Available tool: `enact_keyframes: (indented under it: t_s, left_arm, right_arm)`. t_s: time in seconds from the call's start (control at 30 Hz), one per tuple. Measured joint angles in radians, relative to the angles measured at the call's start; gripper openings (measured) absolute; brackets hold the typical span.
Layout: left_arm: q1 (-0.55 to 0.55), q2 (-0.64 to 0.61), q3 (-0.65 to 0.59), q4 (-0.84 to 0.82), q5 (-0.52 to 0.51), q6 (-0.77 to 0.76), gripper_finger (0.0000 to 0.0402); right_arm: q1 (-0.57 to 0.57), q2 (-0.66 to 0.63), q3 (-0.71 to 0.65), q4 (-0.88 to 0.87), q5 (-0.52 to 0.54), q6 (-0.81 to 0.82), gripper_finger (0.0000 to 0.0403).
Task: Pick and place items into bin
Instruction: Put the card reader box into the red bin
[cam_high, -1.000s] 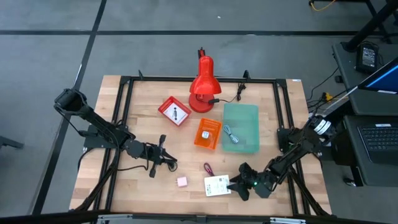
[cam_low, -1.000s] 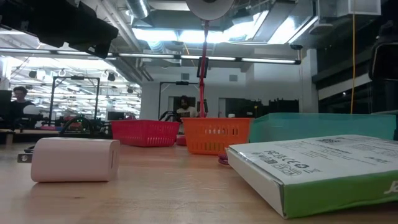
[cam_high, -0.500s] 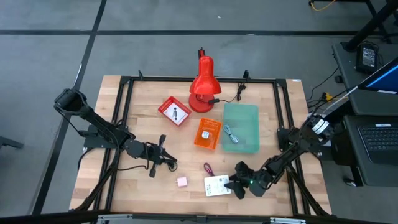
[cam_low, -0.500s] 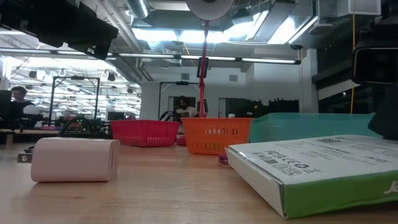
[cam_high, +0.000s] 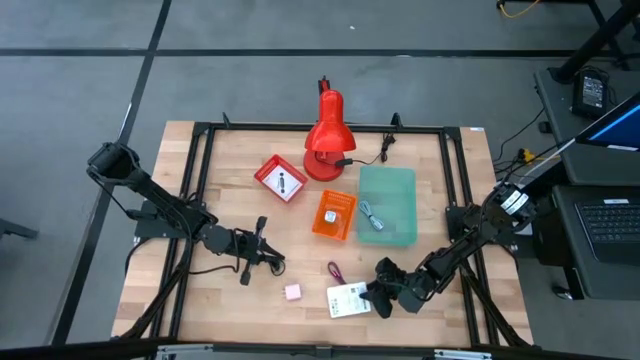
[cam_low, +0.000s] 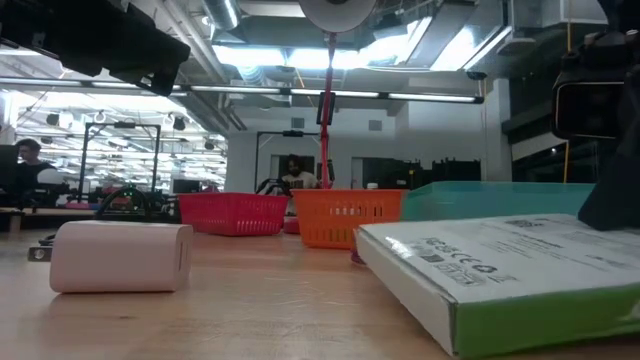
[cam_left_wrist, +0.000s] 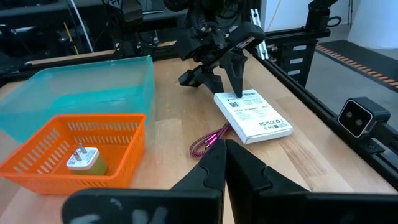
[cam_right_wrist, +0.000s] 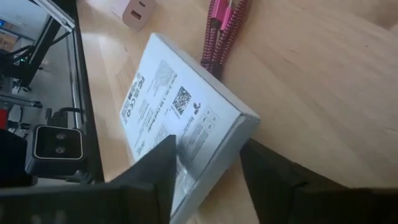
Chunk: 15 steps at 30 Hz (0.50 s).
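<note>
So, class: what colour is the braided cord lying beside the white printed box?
Pink to maroon; the cord shows best in the right wrist view, touching the box.

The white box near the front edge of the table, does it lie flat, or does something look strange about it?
The white box lies flat: in the low view its far end only looks tipped up off the table. The right hand straddles that end, open. The maroon cord lies beside it.

In the low view the white box (cam_low: 500, 275) runs off the right edge, and the red lamp (cam_low: 327, 60) is cut off by the top edge; the item in the red basket (cam_high: 281, 182) is too small to identify
</note>
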Motion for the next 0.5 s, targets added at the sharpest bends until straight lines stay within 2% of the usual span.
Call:
enact_keyframes:
  t_s: [0.3, 0.5]
  left_arm:
    - [0.000, 0.000, 0.000, 0.000, 0.000, 0.000, 0.0003]
    - [0.000, 0.000, 0.000, 0.000, 0.000, -0.001, 0.0002]
  right_arm:
    - [0.001, 0.000, 0.001, -0.005, -0.012, 0.008, 0.0051]
    - [0.000, 0.000, 0.001, -0.005, -0.012, 0.008, 0.0022]
